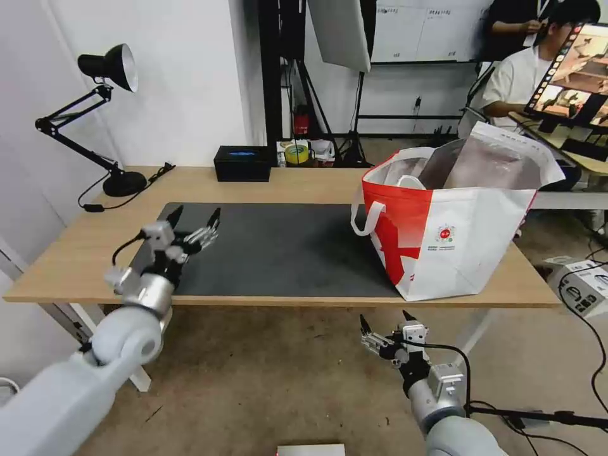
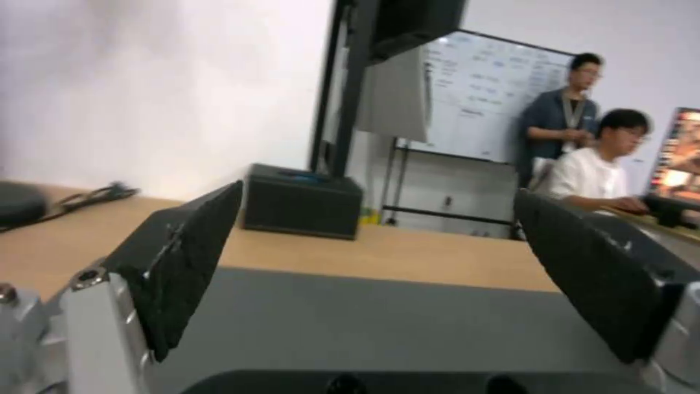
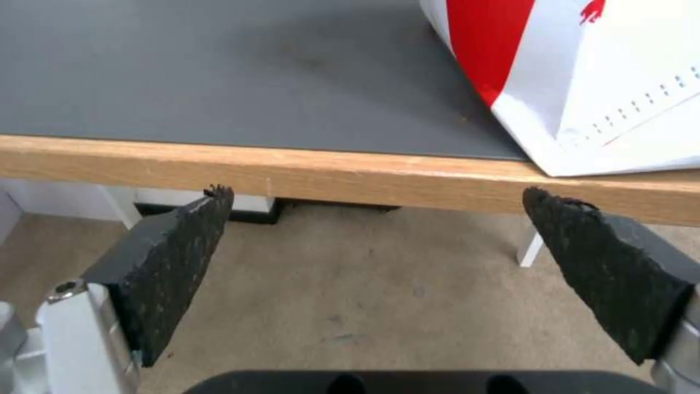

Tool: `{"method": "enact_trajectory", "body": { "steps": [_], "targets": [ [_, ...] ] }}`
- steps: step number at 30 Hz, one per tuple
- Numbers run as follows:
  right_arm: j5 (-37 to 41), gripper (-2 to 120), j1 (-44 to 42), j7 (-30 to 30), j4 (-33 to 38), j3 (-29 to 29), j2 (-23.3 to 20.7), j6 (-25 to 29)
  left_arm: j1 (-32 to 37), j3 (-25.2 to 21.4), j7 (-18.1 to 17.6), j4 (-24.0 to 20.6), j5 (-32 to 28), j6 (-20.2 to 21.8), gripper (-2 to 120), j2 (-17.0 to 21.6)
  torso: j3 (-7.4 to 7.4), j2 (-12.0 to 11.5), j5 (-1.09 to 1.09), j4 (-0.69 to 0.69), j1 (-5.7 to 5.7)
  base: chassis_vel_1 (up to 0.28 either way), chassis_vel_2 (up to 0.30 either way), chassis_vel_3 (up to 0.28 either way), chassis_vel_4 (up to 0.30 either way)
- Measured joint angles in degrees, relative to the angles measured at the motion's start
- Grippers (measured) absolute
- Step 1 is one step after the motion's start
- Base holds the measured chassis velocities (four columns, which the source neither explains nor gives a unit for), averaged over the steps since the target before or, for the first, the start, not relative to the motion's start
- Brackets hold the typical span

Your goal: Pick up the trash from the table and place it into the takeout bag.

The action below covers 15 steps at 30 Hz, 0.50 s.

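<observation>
Jaws of both grippers stood wide apart and held nothing. I saw my left gripper [image 1: 195, 221] well above the near left part of the dark grey mat [image 1: 278, 247] on the tabletop [image 1: 69, 253]. My right gripper [image 1: 384, 322] hung just in front of the tabletop's front edge, at about tabletop height. At the right end stood the takeout bag [image 1: 456, 234], upright and open, partly on the mat.

A black desk lamp [image 1: 104, 120] and a small black box [image 1: 242, 163] stand well apart.
</observation>
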Motion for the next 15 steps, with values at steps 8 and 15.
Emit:
{"method": "enact_trajectory", "body": {
  "steps": [8,15],
  "targets": [
    [0.0,100,0.0,0.0,0.0,0.0,0.0,0.0,13.9,-9.4,3.5,-1.1,7.3,-1.8,100,-7.9,0.00,0.0,0.00,0.01,0.00,0.000,0.000,0.000,0.000],
    [0.0,100,0.0,0.0,0.0,0.0,0.0,0.0,19.6,-12.9,5.5,-1.8,10.0,-3.0,100,-10.8,0.00,0.0,0.01,0.01,0.00,0.000,0.000,0.000,0.000]
  ]
}}
